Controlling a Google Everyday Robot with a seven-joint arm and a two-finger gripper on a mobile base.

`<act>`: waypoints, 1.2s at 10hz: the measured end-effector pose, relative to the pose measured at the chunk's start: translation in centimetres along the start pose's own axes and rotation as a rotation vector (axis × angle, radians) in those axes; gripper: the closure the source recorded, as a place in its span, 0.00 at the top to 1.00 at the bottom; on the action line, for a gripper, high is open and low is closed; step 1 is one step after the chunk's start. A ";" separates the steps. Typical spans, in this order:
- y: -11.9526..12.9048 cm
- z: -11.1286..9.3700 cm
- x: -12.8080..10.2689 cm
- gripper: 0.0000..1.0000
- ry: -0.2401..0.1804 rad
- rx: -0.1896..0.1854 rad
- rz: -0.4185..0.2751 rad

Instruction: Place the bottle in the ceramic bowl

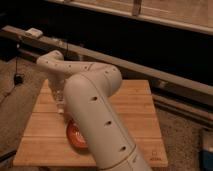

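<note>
The ceramic bowl (pixel 74 134) is orange-red and sits on the wooden table (pixel 142 107) near its front left; the arm's big white link covers its right part. The arm rises from the bottom, bends at an elbow (pixel 106 80) and reaches left. The gripper (pixel 61 102) hangs down over the left part of the table, just behind the bowl. Something pale shows at the gripper; I cannot tell whether it is the bottle. No bottle shows anywhere else on the table.
A long dark rail (pixel 150 70) runs behind the table, with a small white object (pixel 34 33) on its left end. A cable and plug (pixel 18 77) lie on the floor at the left. A blue object (pixel 207 150) stands at the lower right.
</note>
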 end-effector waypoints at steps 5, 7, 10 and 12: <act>-2.2 -4.7 7.4 0.00 -0.017 -0.043 -0.099; -3.6 -5.6 8.8 0.00 -0.027 -0.051 -0.101; -5.8 -5.5 10.9 0.00 -0.020 -0.045 -0.095; -7.3 -4.3 12.5 0.00 -0.004 -0.045 -0.078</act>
